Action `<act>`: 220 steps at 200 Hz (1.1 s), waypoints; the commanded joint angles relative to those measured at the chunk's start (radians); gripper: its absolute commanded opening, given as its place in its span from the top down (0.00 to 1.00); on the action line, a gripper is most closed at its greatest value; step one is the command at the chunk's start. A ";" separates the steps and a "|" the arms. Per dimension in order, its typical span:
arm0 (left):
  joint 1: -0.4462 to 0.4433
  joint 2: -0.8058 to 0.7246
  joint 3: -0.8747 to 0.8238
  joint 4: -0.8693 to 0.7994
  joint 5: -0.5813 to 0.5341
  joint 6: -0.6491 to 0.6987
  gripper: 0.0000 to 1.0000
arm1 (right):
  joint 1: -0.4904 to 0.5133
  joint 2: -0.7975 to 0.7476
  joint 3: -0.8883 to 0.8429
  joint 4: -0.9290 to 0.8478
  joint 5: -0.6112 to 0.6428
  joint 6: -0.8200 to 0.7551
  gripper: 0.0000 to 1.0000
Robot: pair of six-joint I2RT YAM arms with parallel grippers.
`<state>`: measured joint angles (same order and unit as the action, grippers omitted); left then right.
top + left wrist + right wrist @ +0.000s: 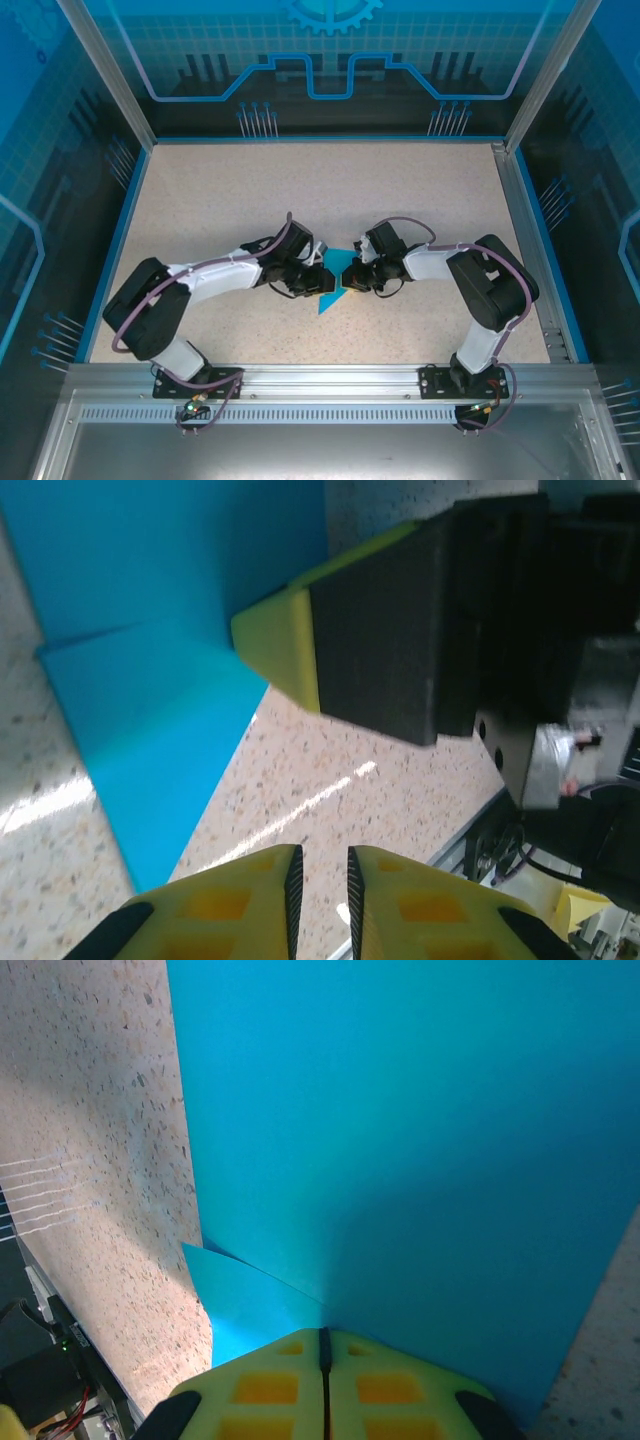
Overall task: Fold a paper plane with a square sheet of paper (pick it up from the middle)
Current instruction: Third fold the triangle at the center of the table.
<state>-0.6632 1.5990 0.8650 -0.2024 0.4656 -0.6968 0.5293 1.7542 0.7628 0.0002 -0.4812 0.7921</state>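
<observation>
Pressing together with no gap between them, the right fingers [336,1352] are of yellow plastic with square pockets moulded into their backs. Their tips meet the sheet of paper [420,1140] exactly where a sharp crease runs up to them. Whether a layer is nipped between them I cannot tell.

The left fingers [356,872] are of the same yellow plastic, with black ribbed pads on the inner faces. They stand a narrow slit apart and nothing is in the slit; the speckled surface shows through it. They are just beside the pointed near corner of the paper, and I cannot tell if they touch it.

The paper is thin, matte, plain cyan-blue and without marks. It is partly folded: one part lies flat as a pointed wedge, and another part rises from the crease as a smooth flap. Its edges are straight and clean. From above it shows as a small blue triangle between the two wrists, at the middle of the bench [250,190] and somewhat toward the near side.

The bench is beige, speckled like stone and a little glossy. A blue strip [322,139] borders it, and an aluminium rail [320,378] carrying the arm bases closes the near edge. Translucent blue walls [330,60] with printed lines stand behind and at the sides. Wide bare surface lies on the far side and on both sides of the paper. Each elbow bends outward, the left one near its side border.
</observation>
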 commanded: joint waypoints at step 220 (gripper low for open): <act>-0.003 0.249 0.051 -0.140 -0.058 0.120 0.87 | 0.002 0.039 -0.049 0.049 0.157 0.092 0.92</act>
<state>-0.6632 1.8076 0.9279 -0.2470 0.4519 -0.6025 0.5495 1.7412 0.7433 0.0452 -0.4313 0.8604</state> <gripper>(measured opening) 0.133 0.089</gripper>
